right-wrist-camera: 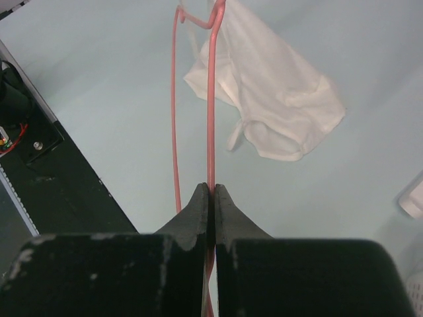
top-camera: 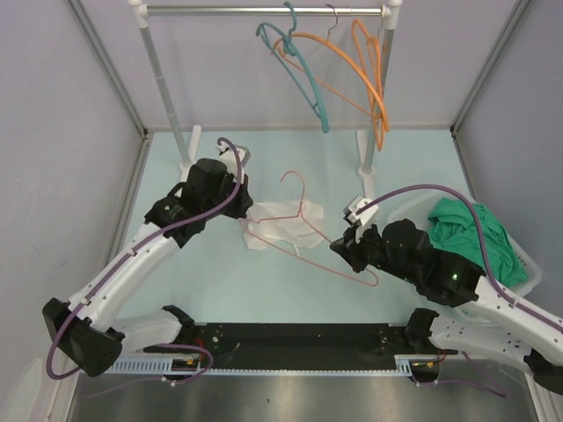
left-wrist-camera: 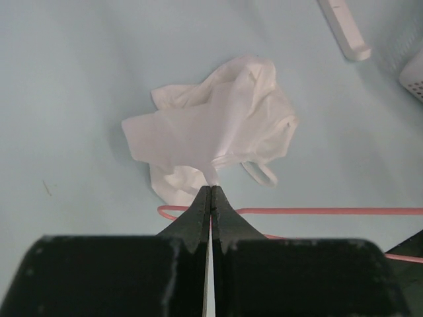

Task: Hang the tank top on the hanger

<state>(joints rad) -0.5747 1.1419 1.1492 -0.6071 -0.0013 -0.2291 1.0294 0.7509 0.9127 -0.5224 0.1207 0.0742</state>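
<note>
The white tank top (top-camera: 283, 225) lies crumpled on the pale table at the centre. The pink hanger (top-camera: 303, 204) is held up over it, with its hook pointing to the back. My left gripper (top-camera: 249, 214) is at the top's left edge, shut on a pinch of its fabric (left-wrist-camera: 211, 176). My right gripper (top-camera: 338, 247) is shut on the hanger's rod (right-wrist-camera: 211, 99) at its near right end. The tank top (right-wrist-camera: 277, 99) sits at the hanger's far end. I cannot tell whether the hanger is inside the fabric. The hanger's bar (left-wrist-camera: 317, 211) crosses just below the top (left-wrist-camera: 218, 125).
A clothes rack stands at the back with a teal hanger (top-camera: 301, 75) and orange hangers (top-camera: 376, 83) on its rail. Its white foot (left-wrist-camera: 344, 30) is near the top. A white basket (top-camera: 528, 264) holds a green garment (top-camera: 466, 233) at the right.
</note>
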